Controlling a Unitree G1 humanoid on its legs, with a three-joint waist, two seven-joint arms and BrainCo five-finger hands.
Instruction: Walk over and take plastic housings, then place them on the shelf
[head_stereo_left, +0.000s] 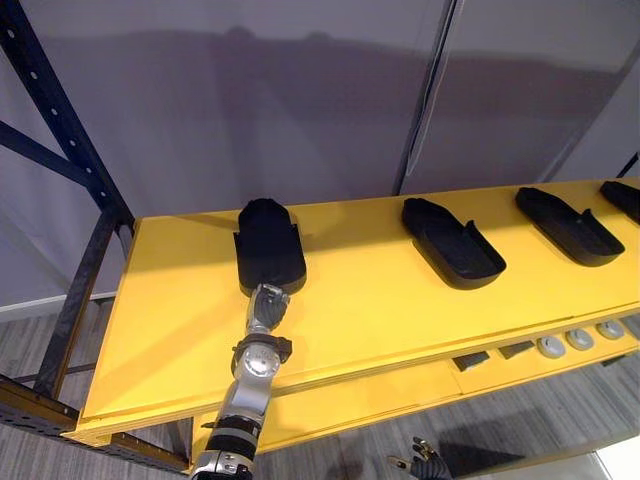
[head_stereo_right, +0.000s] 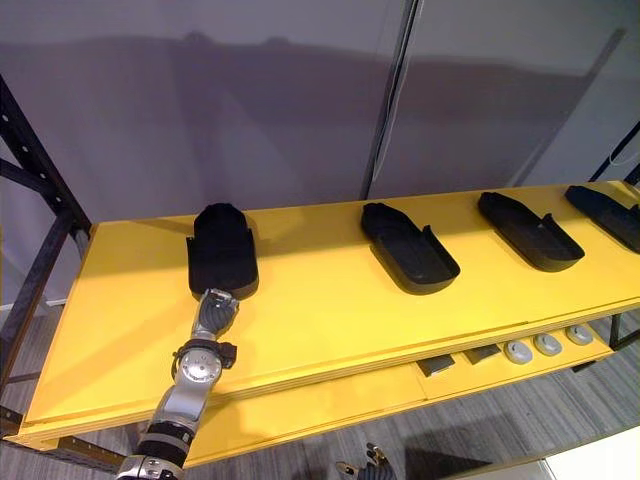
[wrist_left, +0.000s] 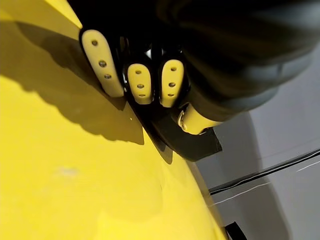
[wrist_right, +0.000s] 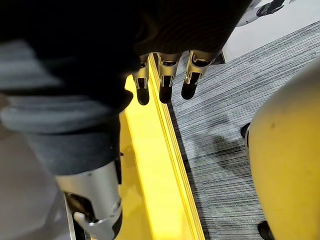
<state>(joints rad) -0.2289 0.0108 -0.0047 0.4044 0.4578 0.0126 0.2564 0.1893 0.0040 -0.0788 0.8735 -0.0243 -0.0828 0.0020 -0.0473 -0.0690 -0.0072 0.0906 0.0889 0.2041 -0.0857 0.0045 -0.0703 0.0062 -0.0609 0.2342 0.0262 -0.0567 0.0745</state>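
leftmost housing (head_stereo_left: 268, 245) set down, release pending
we see the left hand (head_stereo_left: 267, 306) clasping its near end on the shelf (head_stereo_left: 380, 300) beside three more housings (head_stereo_left: 452, 243); right hand (wrist_right: 165, 82) hangs slack.

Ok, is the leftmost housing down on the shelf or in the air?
Down: the leftmost housing lies flat on the yellow shelf, its near end pinched by the left hand.

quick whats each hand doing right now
left hand: closed on the near end of the leftmost plastic housing
right hand: open, holding nothing
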